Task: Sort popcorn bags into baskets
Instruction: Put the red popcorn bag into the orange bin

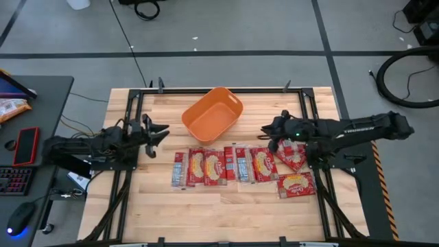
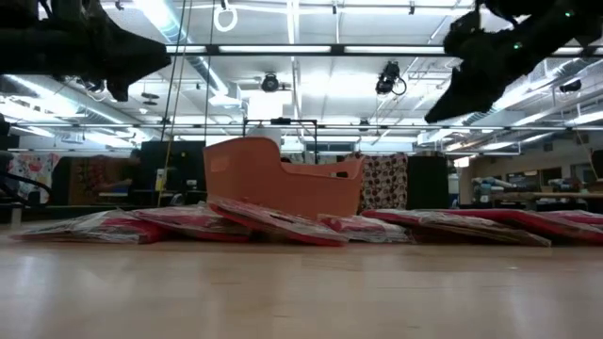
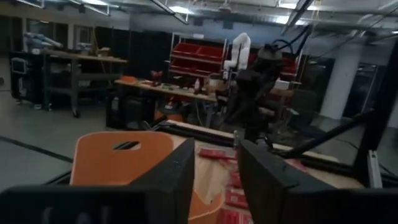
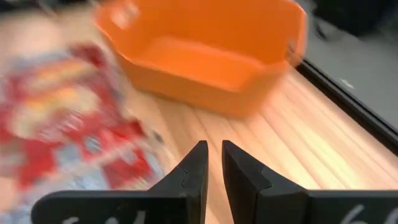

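Note:
The orange basket (image 1: 211,113) sits on its base on the far middle of the table, with nothing in it; it also shows in the low view (image 2: 283,179) and both wrist views (image 3: 118,158) (image 4: 211,50). Several red popcorn bags (image 1: 226,165) lie flat in a row in front of it, some overlapping, with two more toward the right (image 1: 295,185). My left gripper (image 1: 164,132) hovers left of the basket, open (image 3: 214,168). My right gripper (image 1: 264,130) hovers right of the basket above the bags (image 4: 68,118), its fingers a narrow gap apart (image 4: 213,158). Both hold nothing.
Black frame rails (image 1: 134,110) run along the table's left, right and far sides. A side desk (image 1: 48,89) on the left carries a keyboard, a mouse and an orange-and-white snack bag (image 1: 10,108). Bare wood (image 1: 226,213) lies in front of the bags.

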Controlling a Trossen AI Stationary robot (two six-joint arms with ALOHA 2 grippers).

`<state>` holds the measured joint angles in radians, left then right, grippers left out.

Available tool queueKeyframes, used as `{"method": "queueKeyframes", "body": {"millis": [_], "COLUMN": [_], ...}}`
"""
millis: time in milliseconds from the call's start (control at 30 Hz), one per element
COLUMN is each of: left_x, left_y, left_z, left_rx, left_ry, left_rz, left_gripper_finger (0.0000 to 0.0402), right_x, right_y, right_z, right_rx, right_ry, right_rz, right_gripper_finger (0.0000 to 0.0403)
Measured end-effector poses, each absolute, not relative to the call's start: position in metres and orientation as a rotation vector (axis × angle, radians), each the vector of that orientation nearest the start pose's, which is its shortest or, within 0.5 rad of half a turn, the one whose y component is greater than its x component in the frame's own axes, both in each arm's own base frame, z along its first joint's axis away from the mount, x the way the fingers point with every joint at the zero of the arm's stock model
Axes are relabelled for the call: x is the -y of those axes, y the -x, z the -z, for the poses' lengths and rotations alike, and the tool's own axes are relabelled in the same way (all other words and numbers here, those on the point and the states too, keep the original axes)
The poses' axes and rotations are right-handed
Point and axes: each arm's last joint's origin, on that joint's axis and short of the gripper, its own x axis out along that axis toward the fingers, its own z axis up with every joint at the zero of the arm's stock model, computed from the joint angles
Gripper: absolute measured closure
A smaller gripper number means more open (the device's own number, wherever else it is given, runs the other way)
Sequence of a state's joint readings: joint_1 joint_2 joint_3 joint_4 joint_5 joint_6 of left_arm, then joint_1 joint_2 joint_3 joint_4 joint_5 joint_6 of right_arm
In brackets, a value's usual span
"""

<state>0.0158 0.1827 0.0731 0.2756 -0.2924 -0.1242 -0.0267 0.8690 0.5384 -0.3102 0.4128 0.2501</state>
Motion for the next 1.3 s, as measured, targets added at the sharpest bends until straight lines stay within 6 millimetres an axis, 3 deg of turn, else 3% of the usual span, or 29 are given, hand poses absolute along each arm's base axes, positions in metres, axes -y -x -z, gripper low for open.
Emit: {"method": "queueKeyframes", "body": {"millis": [133, 333, 567, 900, 1300], "left_x": [-0.010, -0.010, -0.010, -0.010, -0.010], "left_y": [-0.108, -0.106, -0.105, -0.105, -0.105], "left_z": [-0.199, -0.208, -0.211, -0.212, -0.212], "left_rx": [0.167, 0.247, 0.258, 0.252, 0.250], "left_ry": [0.115, 0.043, -0.060, -0.173, -0.189], "left_rz": [-0.297, -0.302, -0.316, -0.338, -0.341], "left_gripper_finger": [0.0242, 0.0237, 0.0237, 0.0237, 0.0237], "right_x": [0.020, 0.033, 0.054, 0.067, 0.076], "right_y": [-0.183, -0.186, -0.186, -0.208, -0.234], "right_z": [-0.227, -0.219, -0.189, -0.171, -0.141], "right_rx": [-0.743, -0.980, -1.287, -1.477, -1.634], "right_ry": [-0.138, -0.254, -0.457, -0.488, -0.426], "right_rz": [0.604, 0.798, 0.865, 1.019, 1.113], "right_gripper_finger": [0.0350, 0.0347, 0.0290, 0.0205, 0.0201]}}
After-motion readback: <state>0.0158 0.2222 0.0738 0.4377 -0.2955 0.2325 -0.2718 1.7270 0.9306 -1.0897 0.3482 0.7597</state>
